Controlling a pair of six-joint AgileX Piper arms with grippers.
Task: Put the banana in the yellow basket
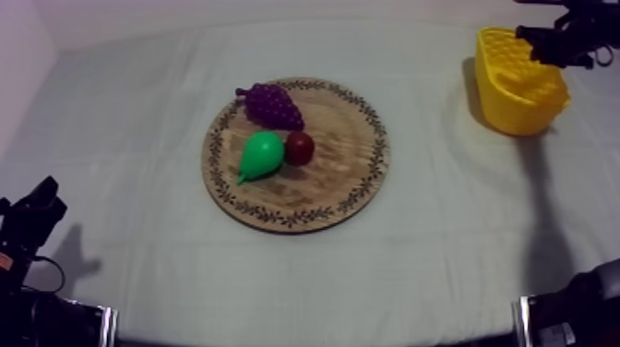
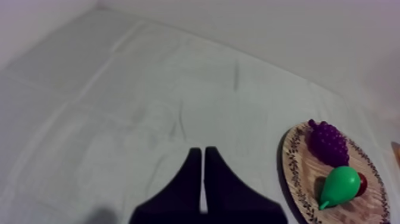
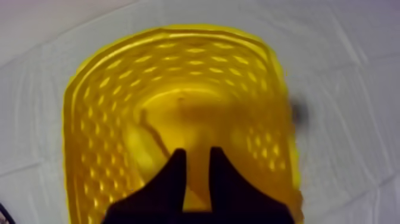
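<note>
The yellow basket (image 1: 517,88) stands at the far right of the table, and my right gripper (image 1: 546,41) hangs over it. In the right wrist view the gripper (image 3: 197,154) is high over the basket (image 3: 95,101) floor, open by a narrow gap with only the basket floor showing between its fingers. A pale yellow blurred shape that looks like the banana (image 3: 141,150) lies on the basket floor below the fingers. My left gripper (image 1: 41,201) rests shut at the near left (image 2: 203,150), far from the round wooden board (image 1: 341,175).
On the board lie a bunch of grapes (image 1: 272,104), a green pear (image 1: 260,154) and a small red fruit (image 1: 299,147), close together on its left half. The left wrist view shows the board's edge (image 2: 291,173) with the grapes (image 2: 328,142) and pear (image 2: 339,186).
</note>
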